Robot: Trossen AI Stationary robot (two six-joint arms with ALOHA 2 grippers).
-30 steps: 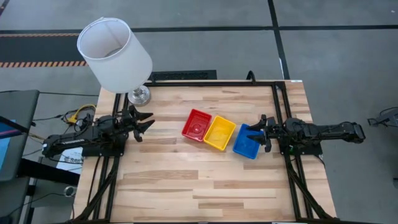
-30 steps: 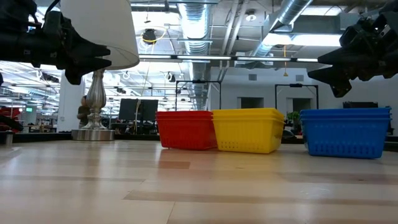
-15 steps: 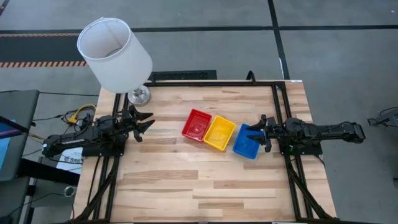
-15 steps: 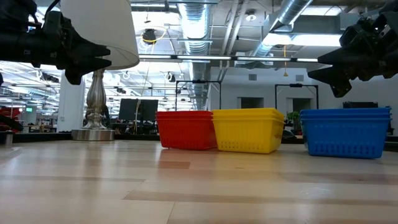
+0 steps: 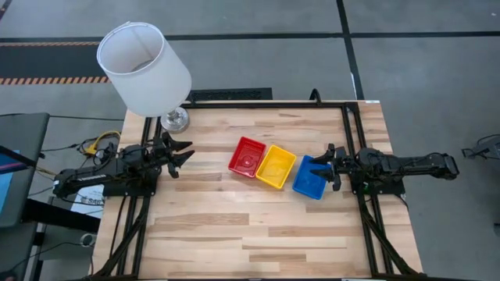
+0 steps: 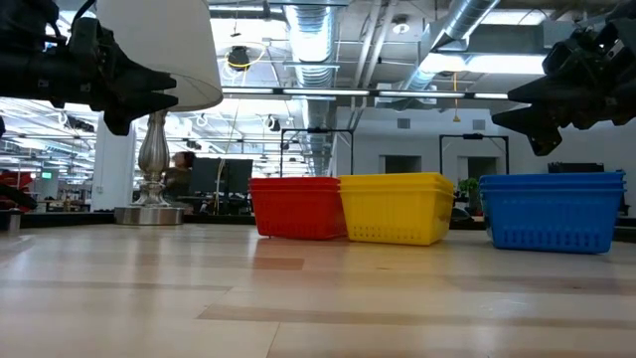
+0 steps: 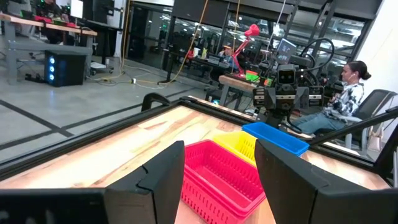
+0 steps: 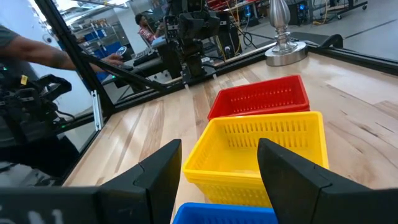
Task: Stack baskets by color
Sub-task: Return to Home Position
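Note:
Three stacks of baskets stand in a slanting row on the table's middle: a red stack (image 5: pixel 248 156), a yellow stack (image 5: pixel 276 166) and a blue stack (image 5: pixel 311 177), each resting on its bottom. My left gripper (image 5: pixel 184 152) hovers open above the table's left side, pointing level toward the red stack (image 7: pixel 219 176). My right gripper (image 5: pixel 328 165) hovers open at the right, its fingers over the blue stack's right edge, clear above it (image 6: pixel 527 104). Between its fingers the yellow stack (image 8: pixel 261 149) shows.
A lamp with a large white shade (image 5: pixel 144 66) stands on its silver foot (image 5: pixel 174 119) at the table's far left corner. A black frame (image 5: pixel 348 133) runs along the table's far and right sides. People sit beyond the table (image 7: pixel 345 93). Bare wood spans the near half.

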